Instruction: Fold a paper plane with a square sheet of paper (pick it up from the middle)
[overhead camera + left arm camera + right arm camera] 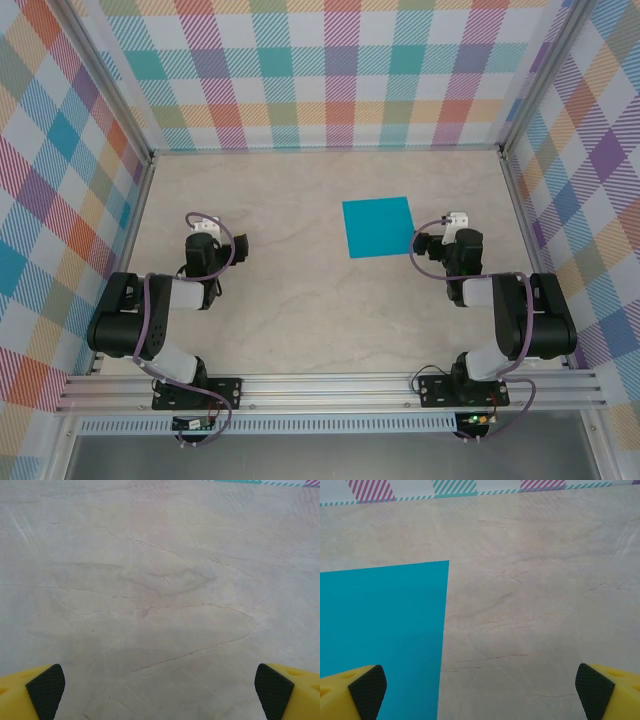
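Observation:
The square sheet of paper is plain teal-blue and lies flat and unfolded on the marble table, right of centre. My right gripper sits just beside the sheet's right edge. In the right wrist view the sheet covers the left half, and my right gripper stands open, its left finger over the paper and its right finger over bare table. My left gripper is far to the left of the sheet. It is open over bare marble with nothing between its fingers.
The beige marble table is enclosed by plaid-patterned walls at the back and on both sides. A metal rail carrying both arm bases runs along the near edge.

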`<action>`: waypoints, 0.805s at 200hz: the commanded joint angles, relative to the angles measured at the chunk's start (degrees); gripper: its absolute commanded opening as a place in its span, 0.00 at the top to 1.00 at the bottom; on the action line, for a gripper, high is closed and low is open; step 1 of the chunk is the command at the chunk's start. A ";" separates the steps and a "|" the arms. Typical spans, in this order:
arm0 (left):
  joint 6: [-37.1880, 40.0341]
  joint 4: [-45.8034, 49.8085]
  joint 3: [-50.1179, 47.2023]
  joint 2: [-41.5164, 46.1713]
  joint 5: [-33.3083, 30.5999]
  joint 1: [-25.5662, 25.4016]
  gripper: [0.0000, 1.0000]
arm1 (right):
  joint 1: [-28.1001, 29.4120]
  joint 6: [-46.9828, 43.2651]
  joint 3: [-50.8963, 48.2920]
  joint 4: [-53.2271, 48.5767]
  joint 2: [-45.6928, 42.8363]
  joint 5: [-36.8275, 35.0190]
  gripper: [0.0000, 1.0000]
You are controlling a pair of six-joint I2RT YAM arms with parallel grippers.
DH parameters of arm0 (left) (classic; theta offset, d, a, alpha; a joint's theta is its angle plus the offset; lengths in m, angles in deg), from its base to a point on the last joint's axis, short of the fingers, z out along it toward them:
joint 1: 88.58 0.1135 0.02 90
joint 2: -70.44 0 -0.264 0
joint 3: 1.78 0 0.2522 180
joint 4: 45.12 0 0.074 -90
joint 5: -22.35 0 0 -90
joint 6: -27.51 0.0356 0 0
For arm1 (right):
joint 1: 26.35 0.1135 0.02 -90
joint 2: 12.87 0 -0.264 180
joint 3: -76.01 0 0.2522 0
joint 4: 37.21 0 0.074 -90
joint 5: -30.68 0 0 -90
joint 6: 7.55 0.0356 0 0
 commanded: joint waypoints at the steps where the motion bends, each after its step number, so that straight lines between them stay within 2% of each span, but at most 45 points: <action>1: 0.85 -0.15 1.19 -0.53 0.85 0.33 0.00 | -0.26 -0.36 0.94 0.78 0.19 1.09 0.00; 161: 0.76 -0.08 1.19 -0.44 1.40 0.67 0.00 | -0.37 -0.36 1.03 0.77 0.25 1.31 0.00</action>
